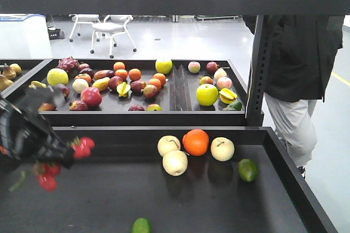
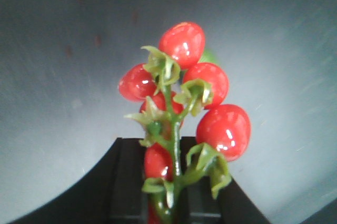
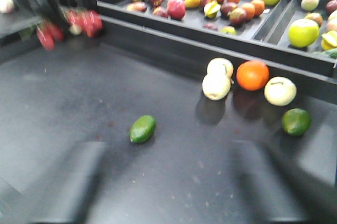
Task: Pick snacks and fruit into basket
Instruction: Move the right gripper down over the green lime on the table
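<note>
One red fruit cluster [image 2: 181, 108] clamped by stem in your left tool [image 2: 168, 195], hanging clear of counter [image 1: 109, 200] for carry; right tool [image 3: 168, 187] spread, empty.

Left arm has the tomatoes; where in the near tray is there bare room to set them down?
Bare: the middle of the near tray, between the tomato cluster in the left gripper, the front green fruit and the orange group. Crowded: that group by the back wall, and the rear tray.
</note>
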Motion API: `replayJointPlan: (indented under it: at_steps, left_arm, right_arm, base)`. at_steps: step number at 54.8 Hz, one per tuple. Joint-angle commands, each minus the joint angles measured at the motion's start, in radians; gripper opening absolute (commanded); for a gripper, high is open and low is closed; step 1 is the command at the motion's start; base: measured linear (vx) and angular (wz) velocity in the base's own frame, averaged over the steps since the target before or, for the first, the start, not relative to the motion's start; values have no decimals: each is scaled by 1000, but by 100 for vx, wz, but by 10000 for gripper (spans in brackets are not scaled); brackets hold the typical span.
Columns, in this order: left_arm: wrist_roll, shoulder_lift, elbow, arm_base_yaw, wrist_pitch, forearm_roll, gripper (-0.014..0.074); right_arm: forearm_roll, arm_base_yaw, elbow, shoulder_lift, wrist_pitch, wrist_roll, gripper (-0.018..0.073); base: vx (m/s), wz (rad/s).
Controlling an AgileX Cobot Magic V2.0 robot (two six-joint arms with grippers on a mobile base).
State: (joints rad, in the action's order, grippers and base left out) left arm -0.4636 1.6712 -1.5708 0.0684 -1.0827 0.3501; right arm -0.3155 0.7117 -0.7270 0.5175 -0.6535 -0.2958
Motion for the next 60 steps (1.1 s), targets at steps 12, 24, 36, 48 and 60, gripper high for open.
replayJointPlan:
  at_steps: [12,24,36,48,60]
  left_arm:
    - [47,-282,-19,-2,-2,48,-8]
    - [53,-460,123,-2,51,48,-8]
    - [53,-644,360,-2,153,46,-8]
    - [53,-817,538,-2,220,46,-8]
    - [53,-971,632,-2,234,46,-8]
  right_arm:
    - [-19,-4,-32,203,236,42,718]
    - [19,-4,-121,372,304,44,678]
    - [35,-4,-272,572,286,44,656]
    - [78,-4,-414,771,260,43,657]
    - [130,-4,-516,948,260,40,657]
  base:
    - [0,0]
    - [0,0]
    - [0,0]
    - [0,0]
    - [0,0]
